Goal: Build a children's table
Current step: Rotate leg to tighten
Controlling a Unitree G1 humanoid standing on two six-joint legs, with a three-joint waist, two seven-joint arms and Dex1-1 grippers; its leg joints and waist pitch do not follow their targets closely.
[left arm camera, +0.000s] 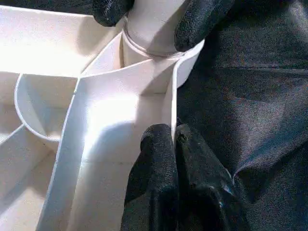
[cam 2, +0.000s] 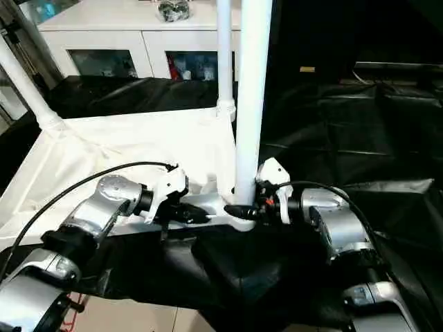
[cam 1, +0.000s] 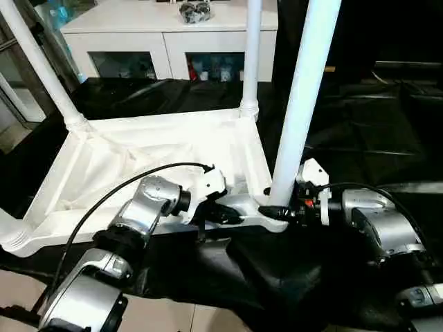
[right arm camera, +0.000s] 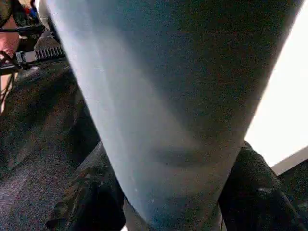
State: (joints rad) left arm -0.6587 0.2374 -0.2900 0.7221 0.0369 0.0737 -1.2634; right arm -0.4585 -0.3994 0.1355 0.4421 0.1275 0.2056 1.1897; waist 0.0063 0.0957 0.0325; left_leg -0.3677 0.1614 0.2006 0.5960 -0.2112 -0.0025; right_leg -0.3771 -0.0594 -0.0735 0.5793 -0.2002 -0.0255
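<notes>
Children's table (cam 1: pixel 138 162) lies upside down on the black-draped tabletop (cam 1: pixel 360 138). My right pincer (cam 1: pixel 275 211) is clenched around the near leg (cam 1: pixel 299 104) just above its corner socket. My left pincer (left arm camera: pixel 174 139) pinches the rim beside that socket.

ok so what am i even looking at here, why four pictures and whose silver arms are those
The silver arms belong to a humanoid robot. Two pictures come from cameras in its head, looking down; the other two sit on its wrists. On the black-draped work table lies a white tabletop, underside up, with legs standing in its corner sockets. The left gripper has its jaws pinched on the tabletop's rim. The right gripper has its jaws around the bottom of the near leg, right at its socket.
</notes>
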